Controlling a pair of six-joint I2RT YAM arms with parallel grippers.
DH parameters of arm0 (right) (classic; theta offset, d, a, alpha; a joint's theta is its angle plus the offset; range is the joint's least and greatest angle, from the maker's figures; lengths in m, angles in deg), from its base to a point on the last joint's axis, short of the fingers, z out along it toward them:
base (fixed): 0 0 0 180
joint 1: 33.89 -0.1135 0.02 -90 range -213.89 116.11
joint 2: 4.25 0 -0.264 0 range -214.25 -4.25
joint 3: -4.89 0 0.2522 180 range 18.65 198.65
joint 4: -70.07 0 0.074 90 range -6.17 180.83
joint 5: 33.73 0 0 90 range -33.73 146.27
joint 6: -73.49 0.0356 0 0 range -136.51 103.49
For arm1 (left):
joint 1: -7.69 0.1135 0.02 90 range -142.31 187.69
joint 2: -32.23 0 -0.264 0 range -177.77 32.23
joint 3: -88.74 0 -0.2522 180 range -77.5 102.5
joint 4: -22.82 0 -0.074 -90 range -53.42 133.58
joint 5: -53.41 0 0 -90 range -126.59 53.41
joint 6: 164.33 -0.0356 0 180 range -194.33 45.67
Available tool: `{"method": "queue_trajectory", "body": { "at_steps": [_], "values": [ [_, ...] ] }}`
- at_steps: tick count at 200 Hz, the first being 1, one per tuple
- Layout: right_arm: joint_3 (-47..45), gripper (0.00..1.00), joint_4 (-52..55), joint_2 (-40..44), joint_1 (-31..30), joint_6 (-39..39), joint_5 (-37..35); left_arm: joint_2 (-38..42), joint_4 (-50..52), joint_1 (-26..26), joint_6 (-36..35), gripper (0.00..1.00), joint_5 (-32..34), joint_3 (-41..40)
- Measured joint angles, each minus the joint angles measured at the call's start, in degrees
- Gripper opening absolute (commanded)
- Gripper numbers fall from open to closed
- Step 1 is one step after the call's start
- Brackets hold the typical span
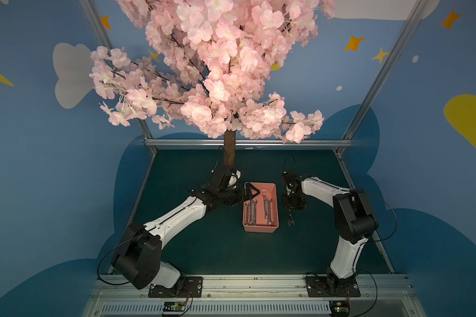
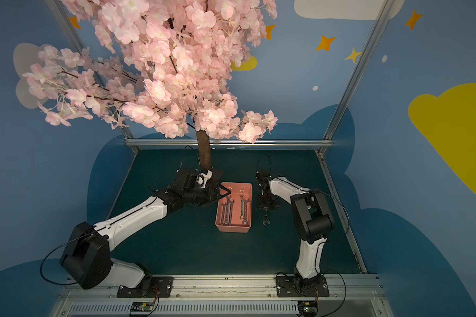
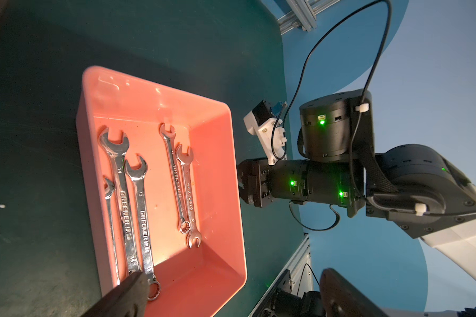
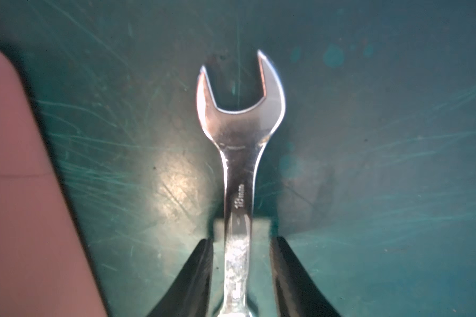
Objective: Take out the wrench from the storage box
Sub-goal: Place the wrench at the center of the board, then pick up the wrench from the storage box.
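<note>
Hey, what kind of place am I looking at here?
Probably a staged robot demo or data-collection booth, not a workshop: two robot arms bolted to a rail, painted cloud-and-star walls, and an artificial-looking blossom tree over the table.

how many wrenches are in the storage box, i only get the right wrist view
Observer: Five wrenches lie in the storage box, three in one group and two in another.
Operator: where's the left end effector
Observer: The left end effector is over the box's far left corner, open, holding nothing.
Operator: how does my wrench sit next to the box
Observer: In both top views that wrench lies on the mat beside the box's right long wall, roughly parallel to it, open end toward the arm bases.
</note>
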Motion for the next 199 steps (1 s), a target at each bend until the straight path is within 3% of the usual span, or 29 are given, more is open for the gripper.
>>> {"method": "queue_trajectory", "body": {
  "at_steps": [27,66,95,199],
  "values": [
    [2.7,0.39,4.9,5.0,-1.0,-0.1,-0.8,0.0,0.8,0.1,-0.7,1.0,0.5,0.0],
    [15.4,0.38,11.2,14.3,-8.6,0.3,-2.6,0.1,1.4,1.0,-1.3,1.0,0.5,0.0],
    [18.4,0.35,12.4,16.5,-12.5,3.0,-0.3,1.1,1.7,1.7,-1.3,1.0,0.5,-0.2],
    [18.7,0.26,7.9,-5.4,-17.7,11.1,3.1,5.4,1.8,3.3,-1.5,1.0,0.4,-4.1]
  ]
}}
